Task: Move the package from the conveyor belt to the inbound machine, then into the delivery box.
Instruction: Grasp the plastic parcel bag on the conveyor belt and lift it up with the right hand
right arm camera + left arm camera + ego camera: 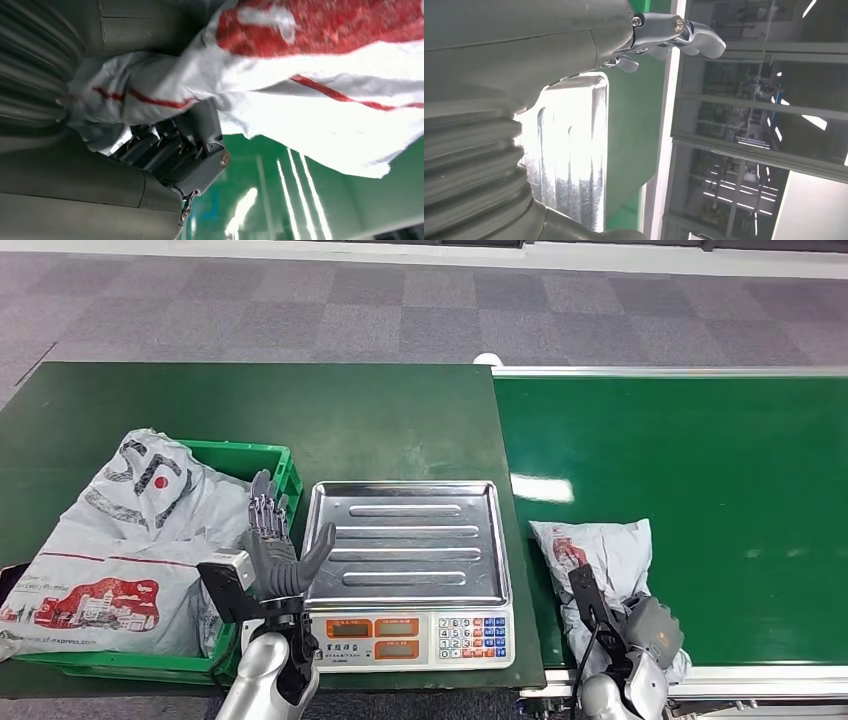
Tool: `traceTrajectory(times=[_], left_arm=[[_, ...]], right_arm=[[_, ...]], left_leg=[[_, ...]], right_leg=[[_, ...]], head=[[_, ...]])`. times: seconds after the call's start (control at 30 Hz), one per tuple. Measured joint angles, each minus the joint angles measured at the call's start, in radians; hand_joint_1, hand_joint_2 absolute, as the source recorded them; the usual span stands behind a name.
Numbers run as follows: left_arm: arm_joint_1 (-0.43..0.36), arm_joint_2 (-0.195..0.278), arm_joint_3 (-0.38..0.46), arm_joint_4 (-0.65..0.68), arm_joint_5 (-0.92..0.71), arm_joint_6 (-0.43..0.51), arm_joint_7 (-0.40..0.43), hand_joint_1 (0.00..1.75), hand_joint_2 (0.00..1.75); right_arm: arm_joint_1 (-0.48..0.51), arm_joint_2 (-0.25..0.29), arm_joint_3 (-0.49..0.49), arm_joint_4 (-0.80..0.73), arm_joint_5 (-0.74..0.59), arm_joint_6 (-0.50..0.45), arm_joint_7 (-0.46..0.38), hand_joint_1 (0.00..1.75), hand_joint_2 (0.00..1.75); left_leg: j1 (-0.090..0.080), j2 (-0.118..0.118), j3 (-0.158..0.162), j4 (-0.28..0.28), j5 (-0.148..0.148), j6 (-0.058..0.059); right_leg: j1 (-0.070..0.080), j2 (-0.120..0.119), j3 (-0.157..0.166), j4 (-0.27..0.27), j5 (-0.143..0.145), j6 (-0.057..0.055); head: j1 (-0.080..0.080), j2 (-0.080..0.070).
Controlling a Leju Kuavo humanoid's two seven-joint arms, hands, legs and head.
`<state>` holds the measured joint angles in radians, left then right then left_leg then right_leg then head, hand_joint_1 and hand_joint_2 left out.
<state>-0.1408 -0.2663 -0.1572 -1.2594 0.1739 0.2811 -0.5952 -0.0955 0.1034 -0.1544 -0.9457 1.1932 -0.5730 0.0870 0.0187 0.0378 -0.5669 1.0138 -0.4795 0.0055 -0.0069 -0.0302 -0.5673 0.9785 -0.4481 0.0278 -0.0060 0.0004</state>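
White plastic with red print, the package (600,565) lies on the green belt (700,500), at its near edge and close to the end that meets the desk (250,410). The right hand (645,640) is on the package's near end. In the right wrist view its dark fingers (165,150) curl against the crumpled wrapper (320,90), with the thumb side hidden behind the plastic, so the hand has a grip on the package, which still rests on the belt in the head view.

The left hand (275,545) is raised upright above the desk, fingers straight and spread, thumb angled out toward the scale (408,575). It holds nothing. It stands between the bin (255,465) and the scale's steel tray (405,540), just beside the tray's left edge. The left wrist view shows the bright ribbed tray (569,165) past the hand's grey cover and one metal fingertip (694,37) stretched out in the air.

The scale sits on the dark green desk right beside the belt, its keypad and orange displays facing the robot. The green bin is at the desk's near left and holds large grey and white mail bags (120,550) with red and black print, which bulge over its rim.
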Motion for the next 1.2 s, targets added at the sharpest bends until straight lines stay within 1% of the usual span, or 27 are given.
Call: traceTrajectory(times=[0.23, 0.33, 0.47, 0.63, 0.73, 0.8, 0.97, 1.2], left_arm=[[0.000, 0.000, 0.000, 0.005, 0.000, -0.001, -0.001, 0.00, 1.75], [0.000, 0.000, 0.000, 0.009, 0.001, -0.003, -0.003, 0.00, 1.75], [0.000, 0.000, 0.000, 0.017, 0.006, -0.003, -0.013, 0.00, 1.75], [0.000, 0.000, 0.000, 0.026, 0.012, -0.003, -0.018, 0.00, 1.75], [-0.002, 0.000, 0.000, 0.032, 0.012, -0.003, -0.025, 0.00, 1.75], [-0.006, 0.000, 0.000, 0.040, 0.012, -0.003, -0.031, 0.00, 1.75], [-0.018, 0.001, 0.000, 0.060, 0.012, -0.003, -0.037, 0.00, 1.75], [-0.024, 0.002, 0.000, 0.078, 0.012, -0.009, -0.044, 0.00, 1.75]], right_arm=[[0.007, -0.004, 0.028, -0.015, 0.014, -0.010, 0.005, 1.75, 1.75], [0.004, -0.010, 0.033, -0.015, 0.017, -0.045, -0.001, 1.75, 1.75], [-0.007, -0.026, 0.042, -0.050, -0.047, -0.109, -0.064, 1.75, 1.75], [-0.012, -0.045, 0.065, -0.126, -0.096, -0.115, -0.109, 1.75, 1.75], [-0.008, -0.048, 0.076, -0.195, -0.143, -0.121, -0.203, 1.75, 1.75], [-0.009, -0.048, 0.096, -0.259, -0.155, -0.125, -0.241, 1.75, 1.75], [-0.015, -0.049, 0.148, -0.358, -0.156, -0.127, -0.214, 1.75, 1.75], [-0.029, -0.049, 0.160, -0.404, -0.174, -0.127, -0.249, 1.75, 1.75]], left_leg=[[0.000, -0.001, -0.001, 0.000, 0.000, -0.004], [0.000, -0.001, -0.002, 0.000, 0.000, -0.004], [-0.002, -0.002, -0.003, 0.000, 0.001, -0.005], [-0.002, -0.002, -0.004, 0.000, 0.001, -0.005], [-0.003, -0.002, -0.006, 0.000, 0.001, -0.006], [-0.004, -0.002, -0.007, 0.000, 0.002, -0.007], [-0.004, -0.003, -0.008, 0.000, 0.003, -0.008], [-0.004, -0.003, -0.008, 0.000, 0.003, -0.009]], right_leg=[[0.000, 0.000, -0.004, 0.004, -0.003, -0.004], [0.000, -0.001, -0.004, 0.005, -0.003, -0.004], [-0.001, -0.001, -0.007, 0.007, -0.003, -0.004], [-0.002, -0.001, -0.008, 0.009, -0.003, -0.005], [-0.003, -0.001, -0.011, 0.011, -0.003, -0.005], [-0.003, -0.001, -0.013, 0.012, -0.003, -0.005], [-0.003, -0.001, -0.015, 0.013, -0.004, -0.006], [-0.003, -0.002, -0.016, 0.015, -0.004, -0.006]], head=[[0.000, 0.000], [0.000, 0.000], [0.000, 0.000], [0.000, 0.000], [0.000, 0.000], [0.000, 0.000], [0.000, 0.000], [0.000, 0.000]])
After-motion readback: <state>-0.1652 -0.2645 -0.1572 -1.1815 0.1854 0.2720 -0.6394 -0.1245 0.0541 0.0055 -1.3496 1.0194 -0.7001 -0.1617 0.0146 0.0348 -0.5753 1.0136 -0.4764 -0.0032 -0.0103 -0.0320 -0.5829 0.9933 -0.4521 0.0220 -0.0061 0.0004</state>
